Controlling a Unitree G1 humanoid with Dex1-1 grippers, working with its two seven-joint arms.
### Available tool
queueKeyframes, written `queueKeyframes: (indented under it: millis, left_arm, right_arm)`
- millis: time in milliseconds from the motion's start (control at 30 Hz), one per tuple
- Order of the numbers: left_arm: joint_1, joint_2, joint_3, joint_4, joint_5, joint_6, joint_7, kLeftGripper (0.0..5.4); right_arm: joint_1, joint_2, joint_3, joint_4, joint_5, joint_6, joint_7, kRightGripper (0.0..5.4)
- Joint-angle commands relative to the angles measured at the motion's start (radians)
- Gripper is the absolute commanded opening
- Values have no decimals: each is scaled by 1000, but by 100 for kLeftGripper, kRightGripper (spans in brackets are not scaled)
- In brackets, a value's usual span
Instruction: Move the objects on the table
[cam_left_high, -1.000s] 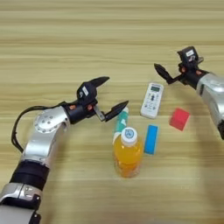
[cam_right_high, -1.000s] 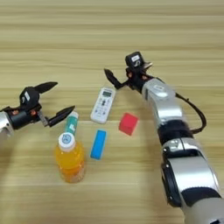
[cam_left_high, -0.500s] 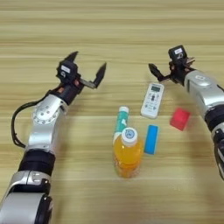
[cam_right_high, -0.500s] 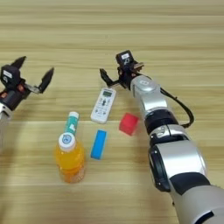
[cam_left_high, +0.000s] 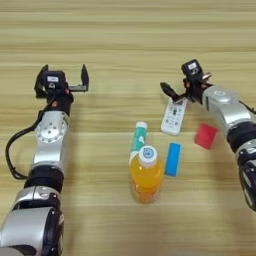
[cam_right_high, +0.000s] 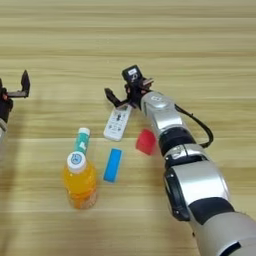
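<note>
Right gripper (cam_left_high: 177, 91) hovers with its two black fingers spread open at the far end of the white remote control (cam_left_high: 173, 118), one finger reaching over the remote's top edge, nothing held between them. That remote lies flat and slightly angled near the middle of the table (cam_left_high: 125, 40), with the red cube (cam_left_high: 205, 136) just beside it on the robot's right and the flat blue bar (cam_left_high: 173, 158) near its lower end. Nearer the robot stands the orange drink bottle (cam_left_high: 146, 175), upright with its white cap on, and the white-and-teal tube (cam_left_high: 138, 138) lies just behind it, apparently touching or almost touching the bottle's shoulder. Left gripper (cam_left_high: 62, 81) is well apart from the cluster, raised over bare wood on the left with its fingers also wide open and empty. The likeliest trouble, judging from the layout, is a glancing close on the remote's thin end: a flat body offers little to pinch, and it could skate toward the cube or the blue bar instead of lifting. A sweep of the right forearm toward the robot could also topple the tall bottle. Open room is generous: the whole far half of the table and the wide stretch between the left gripper and the tube lie free, and no table edge appears in either view.
</note>
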Motion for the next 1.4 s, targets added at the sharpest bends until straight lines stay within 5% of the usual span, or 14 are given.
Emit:
queueKeyframes:
  millis: [33, 267, 933, 1133, 1400]
  left_arm:
    - [-18, 5, -9, 33, 27, -37, 12, 540]
    - [-24, 7, 0, 63, 21, -52, 6, 540]
    - [-30, 6, 7, 79, 16, -59, 9, 540]
    - [-32, 7, 10, 81, 17, -61, 9, 540]
    - [-37, 11, 14, 92, 16, -66, 7, 540]
  right_arm:
    - [-31, 13, -30, 17, 44, 110, 43, 538]
    - [-41, 4, -52, 14, 71, 224, 86, 538]
    - [49, -33, 69, -40, -1, 293, 256, 538]
    - [126, -56, 109, -176, -2, 335, 312, 538]
    - [351, -100, 177, -579, 20, 469, 354, 538]
